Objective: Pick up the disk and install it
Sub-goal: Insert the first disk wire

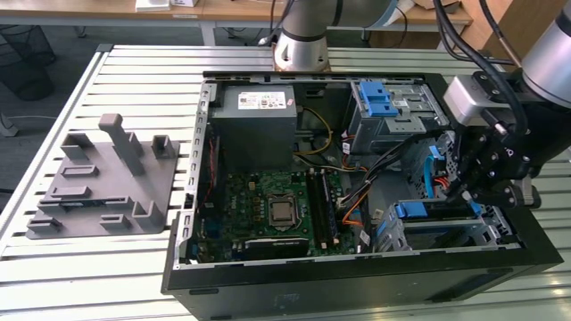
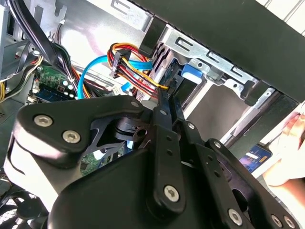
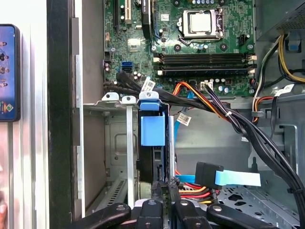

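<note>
The disk (image 1: 434, 210) stands on edge in the lower drive cage at the exterior view's right of the open computer case, its blue plastic frame facing up. In the first wrist view its blue tab and dark body (image 3: 152, 131) sit between the cage's metal rails. My gripper (image 1: 464, 195) hangs directly over that cage. In both wrist views the black fingers (image 3: 156, 193) lie close together, and the gripper (image 2: 166, 98) is shut with its tips at the near end of the disk (image 2: 189, 76), holding nothing that I can see.
Orange, red and blue cables (image 3: 205, 174) crowd beside the cage. A grey power-supply box (image 1: 259, 120) and a blue latch (image 1: 379, 100) are farther back. A grey fixture (image 1: 103, 180) lies outside the case. A phone (image 3: 7, 71) and a hand (image 2: 286, 157) sit beyond the case wall.
</note>
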`<state>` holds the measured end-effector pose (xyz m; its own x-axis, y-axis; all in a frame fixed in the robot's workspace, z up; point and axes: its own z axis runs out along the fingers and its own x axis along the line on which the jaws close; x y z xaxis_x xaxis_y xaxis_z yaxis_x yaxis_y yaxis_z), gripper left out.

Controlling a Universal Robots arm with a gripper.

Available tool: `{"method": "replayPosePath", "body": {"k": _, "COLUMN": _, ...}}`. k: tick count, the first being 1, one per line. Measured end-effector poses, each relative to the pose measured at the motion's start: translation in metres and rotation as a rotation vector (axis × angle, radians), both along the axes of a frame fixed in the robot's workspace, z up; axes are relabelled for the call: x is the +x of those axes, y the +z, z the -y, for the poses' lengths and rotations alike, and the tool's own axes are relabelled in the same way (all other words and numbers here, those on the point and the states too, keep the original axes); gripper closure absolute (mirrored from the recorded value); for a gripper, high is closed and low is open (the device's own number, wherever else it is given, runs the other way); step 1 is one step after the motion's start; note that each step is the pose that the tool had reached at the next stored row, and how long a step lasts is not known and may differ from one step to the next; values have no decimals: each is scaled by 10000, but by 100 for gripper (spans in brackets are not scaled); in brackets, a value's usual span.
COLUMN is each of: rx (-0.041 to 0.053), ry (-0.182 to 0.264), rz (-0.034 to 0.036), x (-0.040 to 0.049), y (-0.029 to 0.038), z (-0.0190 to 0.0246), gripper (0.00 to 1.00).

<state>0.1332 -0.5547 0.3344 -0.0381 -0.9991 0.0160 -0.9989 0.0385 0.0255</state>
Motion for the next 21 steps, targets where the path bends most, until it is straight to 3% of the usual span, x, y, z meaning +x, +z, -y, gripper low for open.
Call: {"method": "replayPosePath", "body": {"k": 21, "rx": -2, "ry": 0, "rz": -25, "x": 10, "y": -9, "z": 0, "gripper": 84}}
